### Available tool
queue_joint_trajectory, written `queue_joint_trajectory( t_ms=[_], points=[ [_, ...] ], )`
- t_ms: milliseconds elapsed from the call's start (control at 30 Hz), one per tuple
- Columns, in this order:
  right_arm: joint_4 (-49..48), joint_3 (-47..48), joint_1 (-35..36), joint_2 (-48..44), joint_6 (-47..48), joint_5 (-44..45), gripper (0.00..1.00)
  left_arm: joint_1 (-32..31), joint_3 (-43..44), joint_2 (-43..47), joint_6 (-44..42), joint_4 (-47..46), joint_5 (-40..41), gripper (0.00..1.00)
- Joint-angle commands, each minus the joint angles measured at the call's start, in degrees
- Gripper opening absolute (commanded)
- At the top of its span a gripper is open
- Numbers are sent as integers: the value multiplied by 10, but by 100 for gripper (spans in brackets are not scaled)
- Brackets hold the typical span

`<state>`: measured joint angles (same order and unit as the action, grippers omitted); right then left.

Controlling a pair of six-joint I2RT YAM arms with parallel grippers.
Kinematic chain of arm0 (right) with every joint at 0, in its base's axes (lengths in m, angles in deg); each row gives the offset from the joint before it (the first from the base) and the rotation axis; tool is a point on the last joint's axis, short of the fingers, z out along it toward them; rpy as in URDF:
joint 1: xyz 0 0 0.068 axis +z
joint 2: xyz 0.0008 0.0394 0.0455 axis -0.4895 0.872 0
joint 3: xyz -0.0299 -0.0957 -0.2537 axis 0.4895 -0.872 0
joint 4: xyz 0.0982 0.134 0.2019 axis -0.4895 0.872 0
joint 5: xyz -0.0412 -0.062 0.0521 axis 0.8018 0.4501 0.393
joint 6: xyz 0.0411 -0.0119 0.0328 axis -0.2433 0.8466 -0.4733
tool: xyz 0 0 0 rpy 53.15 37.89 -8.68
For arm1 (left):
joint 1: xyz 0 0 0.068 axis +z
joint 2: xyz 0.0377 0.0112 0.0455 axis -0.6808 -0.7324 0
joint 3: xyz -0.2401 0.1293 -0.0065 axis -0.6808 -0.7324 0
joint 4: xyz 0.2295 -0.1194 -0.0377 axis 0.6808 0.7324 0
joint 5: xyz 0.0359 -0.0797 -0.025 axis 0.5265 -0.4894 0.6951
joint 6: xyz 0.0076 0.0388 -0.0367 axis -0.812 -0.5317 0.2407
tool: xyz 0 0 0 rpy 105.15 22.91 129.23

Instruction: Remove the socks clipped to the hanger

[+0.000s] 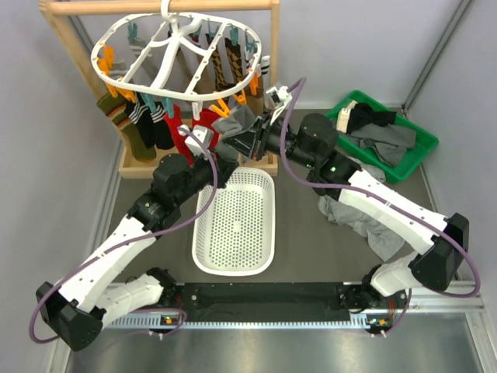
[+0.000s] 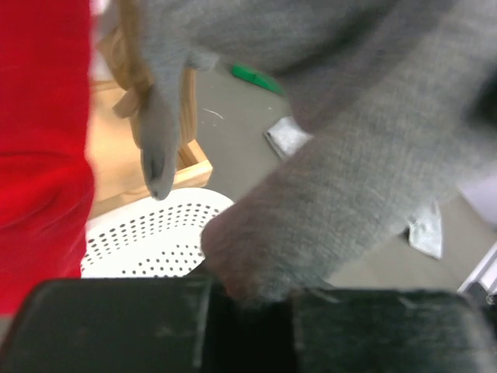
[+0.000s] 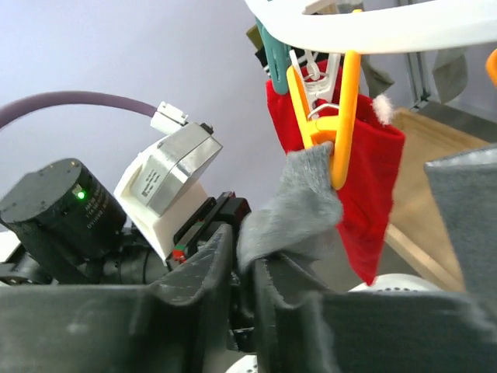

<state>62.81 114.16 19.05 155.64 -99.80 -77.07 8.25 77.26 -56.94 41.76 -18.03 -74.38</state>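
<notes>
The white oval hanger [image 1: 172, 48] hangs from the wooden rail, with several socks [image 1: 140, 116] clipped round it. A grey sock [image 1: 233, 122] hangs at its near edge, held by an orange clip [image 3: 342, 116], with a red sock [image 3: 373, 186] right behind it. My left gripper [image 1: 213, 144] is shut on the grey sock's lower part [image 2: 349, 171], and the red sock [image 2: 39, 140] is at its left. My right gripper [image 1: 247, 140] is opening slightly around the same grey sock [image 3: 299, 206] just below the clip. The two grippers are close together.
A white perforated basket [image 1: 200, 225] lies on the table below the grippers and also shows in the left wrist view [image 2: 140, 233]. A green bin [image 1: 415, 159] of dark garments stands at the right. Grey garments [image 1: 365, 221] lie under the right arm. The wooden stand [image 1: 70, 47] holds the hanger.
</notes>
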Motion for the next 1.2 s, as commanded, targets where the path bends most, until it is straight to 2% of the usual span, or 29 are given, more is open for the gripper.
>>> queue_joint_trajectory(
  t_ms=[0,67,133,167,267,300,467,633,733,1167],
  points=[
    [15,20,8,-25,0,14,26,-2,6,3,-8,-25,-35,0],
    [107,70,8,-22,11,59,41,-1,4,12,-10,-9,-47,0],
    [201,136,8,-13,36,78,47,-1,-4,25,-13,-2,-69,0],
    [226,157,8,-8,43,89,55,-1,-8,31,-13,-1,-74,0],
    [292,235,8,19,81,105,67,-1,-20,48,-12,1,-89,0],
    [306,273,8,28,104,108,68,-1,-21,51,-11,3,-91,0],
    [413,406,9,114,147,155,71,-1,-17,59,-16,25,-106,0],
    [458,504,33,158,192,237,71,-2,-21,67,-16,26,-101,0],
    [466,524,51,176,200,264,72,-1,-32,74,-11,14,-99,0],
    [415,502,66,211,214,304,72,-1,-35,69,-7,12,-104,0]
  ],
)
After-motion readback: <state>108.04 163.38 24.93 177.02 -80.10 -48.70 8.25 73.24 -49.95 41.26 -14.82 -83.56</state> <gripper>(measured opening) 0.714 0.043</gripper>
